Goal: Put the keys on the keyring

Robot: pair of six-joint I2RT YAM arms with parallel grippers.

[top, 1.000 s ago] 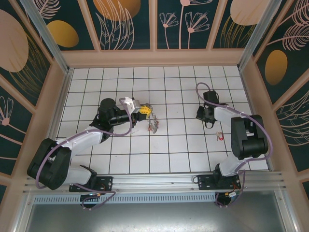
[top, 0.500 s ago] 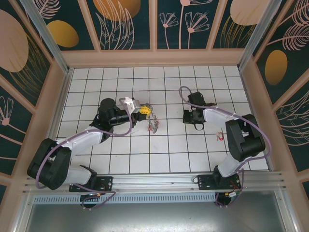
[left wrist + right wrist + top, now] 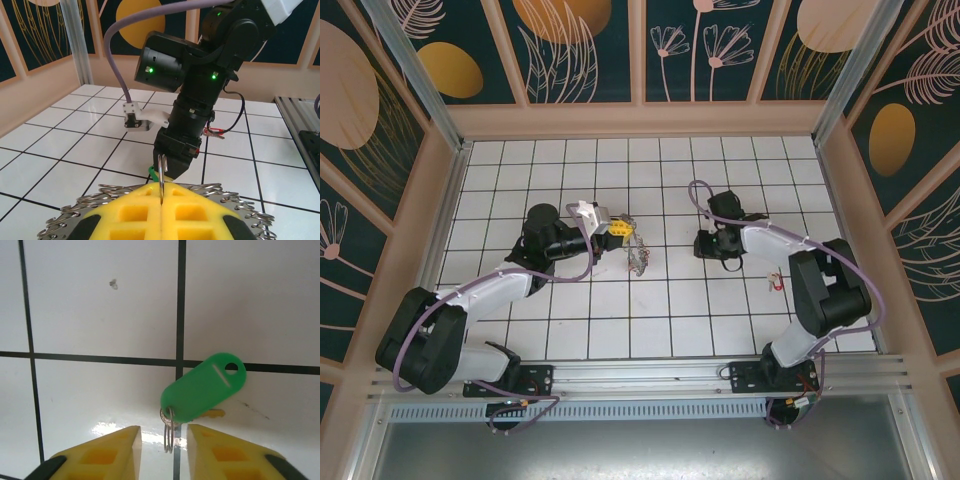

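My left gripper [image 3: 161, 194] is shut on one thin wire loop of the pale-grey keyring [image 3: 240, 212], whose rim of small loops spreads to both sides of the yellow fingers. From above, this gripper [image 3: 623, 229] sits left of centre with the keyring [image 3: 639, 258] hanging at its tip. My right gripper [image 3: 164, 430] is open, pointing down at the floor. A key with a green tag [image 3: 202, 389] lies just ahead of it, its small split ring [image 3: 168, 432] standing between the parted fingers and touching neither. A red-tagged key [image 3: 775, 283] lies on the floor to the right.
The right arm's dark wrist [image 3: 192, 115] stands close in front of the left gripper, with the green tag [image 3: 151, 172] at its foot. The white tiled floor [image 3: 650, 320] is ringed by raised pink-framed walls [image 3: 640, 120]. A purple cable [image 3: 695, 195] loops off the right arm.
The right arm swung left toward the centre. Its jaws, shut a moment ago, have parted around the green-tagged key's ring. The left arm has stayed still.
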